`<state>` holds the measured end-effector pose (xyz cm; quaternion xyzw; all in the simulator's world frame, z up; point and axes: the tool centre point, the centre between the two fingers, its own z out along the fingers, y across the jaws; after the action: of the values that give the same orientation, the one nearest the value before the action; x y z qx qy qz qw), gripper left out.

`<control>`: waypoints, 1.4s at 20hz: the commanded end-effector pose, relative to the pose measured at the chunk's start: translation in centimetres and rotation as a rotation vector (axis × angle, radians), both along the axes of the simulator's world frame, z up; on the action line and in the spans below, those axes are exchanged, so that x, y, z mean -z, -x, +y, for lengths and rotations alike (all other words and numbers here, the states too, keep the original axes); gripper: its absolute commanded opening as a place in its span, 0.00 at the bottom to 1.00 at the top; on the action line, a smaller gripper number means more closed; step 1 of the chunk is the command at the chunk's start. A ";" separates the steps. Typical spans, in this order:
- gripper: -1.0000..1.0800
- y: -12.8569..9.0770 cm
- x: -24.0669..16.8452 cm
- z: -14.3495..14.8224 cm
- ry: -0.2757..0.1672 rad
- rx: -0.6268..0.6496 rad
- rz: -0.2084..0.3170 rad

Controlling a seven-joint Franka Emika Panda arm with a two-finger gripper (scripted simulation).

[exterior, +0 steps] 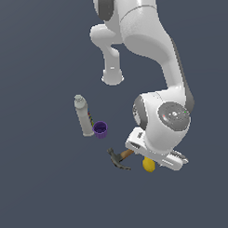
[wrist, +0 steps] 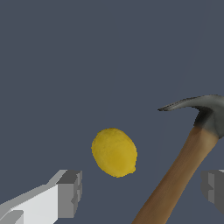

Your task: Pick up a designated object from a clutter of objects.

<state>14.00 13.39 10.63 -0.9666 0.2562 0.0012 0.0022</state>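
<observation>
Exterior view looked down from high, far back, most of the arm in frame. Wrist view sat close above the gripper [wrist: 140, 192], facing down past it. Both shared lemon [wrist: 114, 152] and hammer [wrist: 183, 166].

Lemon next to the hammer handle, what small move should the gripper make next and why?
Probably shift sideways away from the hammer before descending. In the wrist view the open gripper spans both the lemon and the wooden handle, so closing now would likely trap the handle too. Centring on the lemon alone looks safer.
</observation>
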 end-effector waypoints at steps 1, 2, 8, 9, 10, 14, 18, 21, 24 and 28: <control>0.96 -0.3 1.2 0.7 0.002 0.025 -0.001; 0.96 -0.3 1.6 1.0 0.003 0.032 -0.001; 0.96 -0.5 2.8 1.7 0.005 0.054 -0.001; 0.96 -0.5 2.8 1.7 0.005 0.054 -0.001; 0.96 -0.4 2.7 1.7 0.005 0.050 0.000; 0.96 -0.4 3.4 1.7 0.005 0.051 0.000; 0.96 -0.3 5.3 1.7 0.005 0.052 0.000; 0.96 -0.3 6.9 1.7 0.005 0.054 -0.001; 0.96 -0.3 7.8 1.7 0.005 0.054 -0.001; 0.96 -0.5 7.8 1.7 0.005 0.054 -0.001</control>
<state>14.35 15.06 2.79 -0.9593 0.2824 0.0008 -0.0004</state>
